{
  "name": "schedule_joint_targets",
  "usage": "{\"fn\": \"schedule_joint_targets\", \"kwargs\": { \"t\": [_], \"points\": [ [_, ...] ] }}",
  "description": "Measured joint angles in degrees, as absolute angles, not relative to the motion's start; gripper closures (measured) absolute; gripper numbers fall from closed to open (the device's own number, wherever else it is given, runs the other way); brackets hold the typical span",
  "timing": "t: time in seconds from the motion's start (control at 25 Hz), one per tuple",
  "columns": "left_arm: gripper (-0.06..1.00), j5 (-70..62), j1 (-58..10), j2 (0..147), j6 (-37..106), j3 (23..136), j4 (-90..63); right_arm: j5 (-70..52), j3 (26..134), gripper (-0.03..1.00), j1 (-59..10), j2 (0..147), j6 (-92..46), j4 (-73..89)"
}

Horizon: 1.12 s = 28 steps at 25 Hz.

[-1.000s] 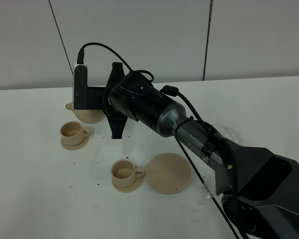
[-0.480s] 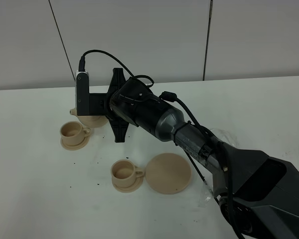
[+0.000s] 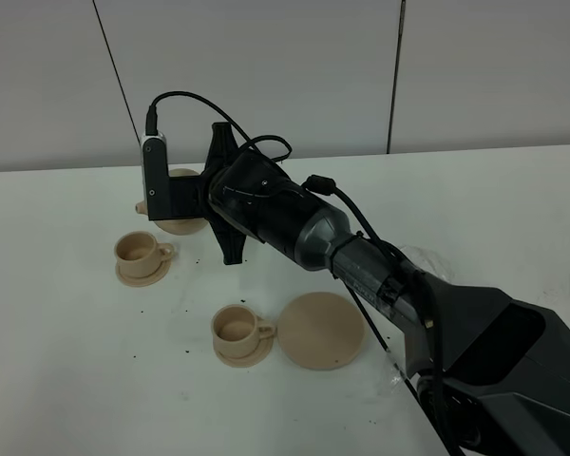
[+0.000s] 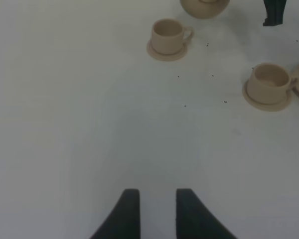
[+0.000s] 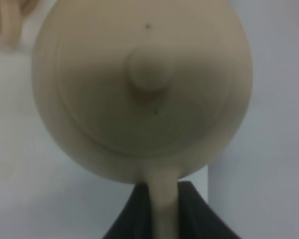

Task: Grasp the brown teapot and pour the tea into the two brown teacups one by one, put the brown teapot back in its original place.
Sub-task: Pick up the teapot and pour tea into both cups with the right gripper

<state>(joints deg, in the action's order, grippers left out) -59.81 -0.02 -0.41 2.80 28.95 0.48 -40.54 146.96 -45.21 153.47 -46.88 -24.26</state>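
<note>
The brown teapot hangs tipped above the table, just behind the left teacup, its spout pointing left. In the right wrist view its knobbed lid faces the camera. My right gripper is shut on the teapot's loop handle; in the high view the wrist camera hides the fingers. One teacup stands on its saucer at the left, the other teacup nearer the front. The wide saucer, the original place, lies bare beside the front cup. My left gripper hovers over bare table, its fingers a little apart with nothing between them.
The right arm stretches across the middle of the table from the lower right. Small dark specks dot the white tabletop around the cups. A grey panelled wall closes the back.
The right gripper and the teapot have risen a little and drawn back from the left cup. The cups and the saucer have not moved.
</note>
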Motion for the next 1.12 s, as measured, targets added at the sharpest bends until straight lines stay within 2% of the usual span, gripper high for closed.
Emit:
{"fn": "schedule_joint_targets", "kwargs": {
  "t": [1.12],
  "points": [
    [0.7,-59.8,0.0,-0.4,2.8,28.9,0.5,-39.7,147.0,0.87,-46.6,154.2,-53.2,-28.9]
  ]
}}
